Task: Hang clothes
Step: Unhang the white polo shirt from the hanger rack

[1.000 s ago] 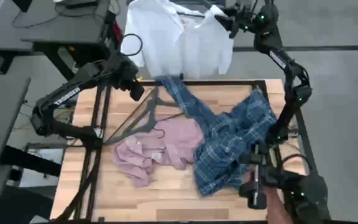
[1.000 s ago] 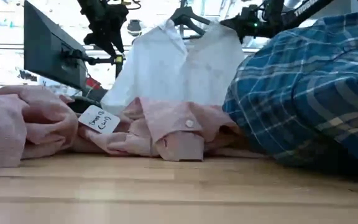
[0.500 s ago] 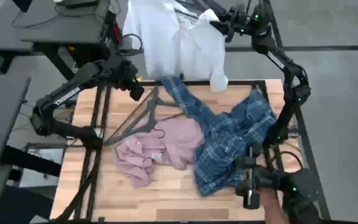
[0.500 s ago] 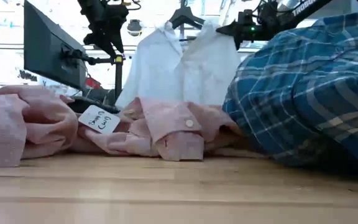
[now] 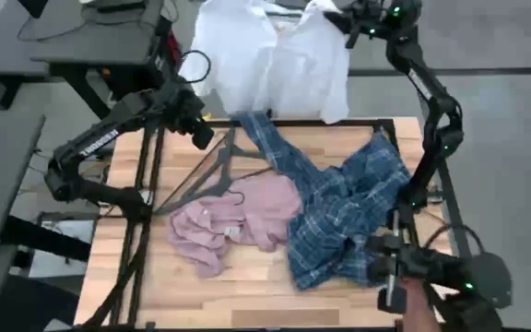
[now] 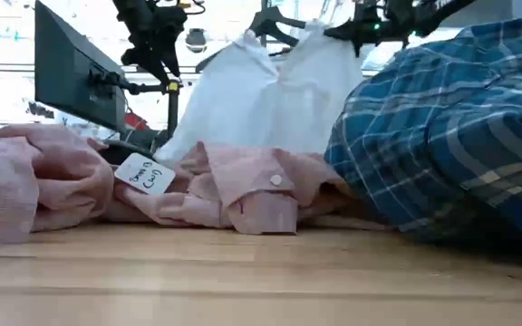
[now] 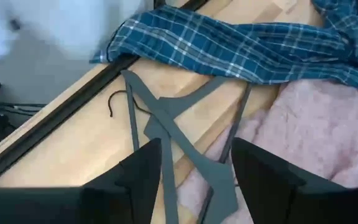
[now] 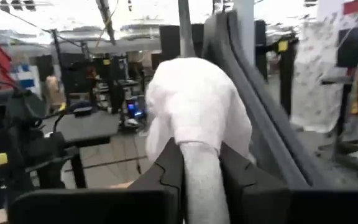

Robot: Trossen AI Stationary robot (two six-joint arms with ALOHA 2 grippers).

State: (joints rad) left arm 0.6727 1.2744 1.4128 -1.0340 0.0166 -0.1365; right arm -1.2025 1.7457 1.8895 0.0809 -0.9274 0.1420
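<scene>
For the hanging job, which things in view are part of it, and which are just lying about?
Part of the job:
- plain white shirt, on a hanger, pinched by the right tool
- blue-and-white plaid shirt, on the table
- dusty pink shirt, on the table

Lying about:
- dark flat hangers, below the open left tool
- white paper tag

High view: straight down over my whole table (image 5: 247, 295) and both arms.
Low view: tabletop level, facing the room — close to the pink shirt (image 6: 234, 186).
Wrist views: past my fingers; left shares the hangers (image 7: 173, 124) with the high view.
</scene>
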